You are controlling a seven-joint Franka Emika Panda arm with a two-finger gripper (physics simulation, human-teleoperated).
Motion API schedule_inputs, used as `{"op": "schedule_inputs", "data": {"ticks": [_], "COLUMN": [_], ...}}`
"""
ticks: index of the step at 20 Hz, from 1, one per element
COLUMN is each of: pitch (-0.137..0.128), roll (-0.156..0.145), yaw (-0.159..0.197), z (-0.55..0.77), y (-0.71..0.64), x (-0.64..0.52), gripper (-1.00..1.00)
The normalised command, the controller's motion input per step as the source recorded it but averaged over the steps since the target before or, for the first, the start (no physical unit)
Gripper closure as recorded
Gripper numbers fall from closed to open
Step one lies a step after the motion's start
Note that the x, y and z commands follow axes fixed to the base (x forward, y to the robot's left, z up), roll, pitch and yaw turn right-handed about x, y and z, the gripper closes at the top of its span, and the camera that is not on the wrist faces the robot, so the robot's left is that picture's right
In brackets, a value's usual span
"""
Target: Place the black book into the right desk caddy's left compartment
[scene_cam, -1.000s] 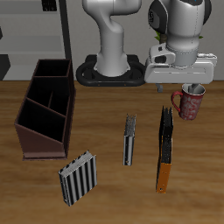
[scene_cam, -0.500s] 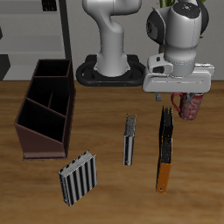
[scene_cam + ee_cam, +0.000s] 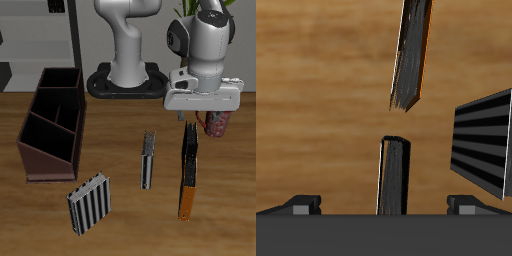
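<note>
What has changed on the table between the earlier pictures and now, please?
The gripper has moved from over the mug toward the table's front edge and lower. It now hangs open above the back end of the black book, and nothing has been grasped or released. The black book, the orange-spined book, both striped books, the mug and the desk caddy have not moved.

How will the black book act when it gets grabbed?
The black book looks thin and narrow, so it is probably light and may slide if pushed. Its straight edges suggest a stiff cover that should not flop.
</note>
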Motion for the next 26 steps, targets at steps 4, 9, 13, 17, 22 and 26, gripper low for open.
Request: {"op": "schedule_inputs", "data": {"ticks": [4, 9, 13, 17, 22, 26], "pitch": [-0.013, -0.028, -0.066, 0.003, -0.015, 0.014], "roll": [-0.004, -0.01, -0.014, 0.001, -0.015, -0.013], "yaw": [-0.014, -0.017, 0.019, -0.021, -0.012, -0.011], "z": [-0.21, -0.08, -0.06, -0.09, -0.11, -0.1], "y": [0.0, -0.01, 0.02, -0.01, -0.03, -0.03], "x": [-0.04, -0.05, -0.1, -0.01, 0.0, 0.06], "gripper": [-1.0, -1.0, -1.0, -1.0, -1.0, -1.0]}}
